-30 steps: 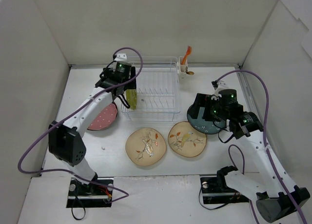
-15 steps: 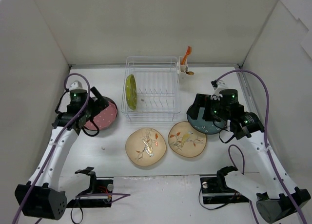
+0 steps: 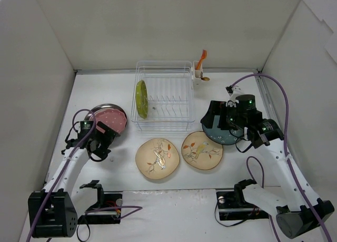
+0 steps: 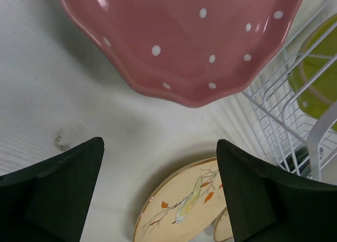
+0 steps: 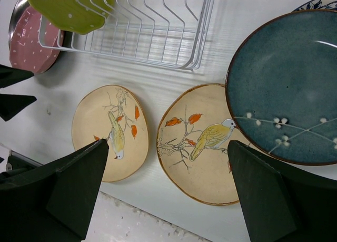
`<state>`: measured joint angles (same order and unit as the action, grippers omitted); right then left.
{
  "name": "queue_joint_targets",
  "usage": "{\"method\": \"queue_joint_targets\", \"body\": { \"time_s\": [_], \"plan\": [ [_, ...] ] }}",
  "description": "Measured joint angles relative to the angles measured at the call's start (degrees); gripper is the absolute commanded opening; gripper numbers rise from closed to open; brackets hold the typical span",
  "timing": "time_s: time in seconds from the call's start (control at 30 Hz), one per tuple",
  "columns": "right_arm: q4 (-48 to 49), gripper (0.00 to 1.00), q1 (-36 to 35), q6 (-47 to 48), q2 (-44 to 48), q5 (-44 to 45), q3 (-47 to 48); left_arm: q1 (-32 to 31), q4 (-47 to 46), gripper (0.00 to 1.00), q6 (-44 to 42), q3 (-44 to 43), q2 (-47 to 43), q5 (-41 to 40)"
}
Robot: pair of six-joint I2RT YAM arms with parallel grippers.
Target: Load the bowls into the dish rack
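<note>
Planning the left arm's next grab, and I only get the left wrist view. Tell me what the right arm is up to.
Observer: The right gripper is open and empty, hanging by the dark teal bowl.
Operator: Now give me the rack's load.
Observer: The dish rack holds only the lime green bowl, on edge at its left end.
Operator: Check under the pink bowl.
Observer: The pink bowl sits stacked on a grey bowl; only its rim shows.
</note>
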<state>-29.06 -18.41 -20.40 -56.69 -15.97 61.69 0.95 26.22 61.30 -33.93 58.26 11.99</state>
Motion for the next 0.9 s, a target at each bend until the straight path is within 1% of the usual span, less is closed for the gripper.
{"method": "queue_joint_targets", "body": {
  "time_s": [0.13,0.23,0.37,0.57,0.67,0.83,0.9],
  "plan": [
    [0.0,0.94,0.0,0.2,-0.1,0.0,0.0,0.9,-4.4,0.81,3.1,0.6,1.5,0.0],
    [0.0,0.94,0.0,0.5,-0.1,0.0,0.0,1.6,-7.7,0.81,5.7,3.1,2.0,-0.2],
    [0.0,0.94,0.0,0.9,-0.1,0.0,0.0,1.7,-9.2,0.80,9.0,5.2,2.0,-1.9],
    [0.0,0.94,0.0,1.2,-0.1,0.0,0.0,2.5,-12.9,0.75,11.9,5.7,2.5,-4.1],
    [0.0,0.94,0.0,1.3,-0.1,0.0,0.0,3.0,-14.7,0.71,12.7,5.7,4.3,-4.6],
    [0.0,0.94,0.0,1.5,-0.1,0.0,0.0,3.2,-16.8,0.65,13.4,5.7,8.0,-4.6],
    [0.0,0.94,0.0,1.5,-0.1,0.1,0.0,3.2,-17.4,0.58,13.9,5.7,9.0,-4.6]
  ]
}}
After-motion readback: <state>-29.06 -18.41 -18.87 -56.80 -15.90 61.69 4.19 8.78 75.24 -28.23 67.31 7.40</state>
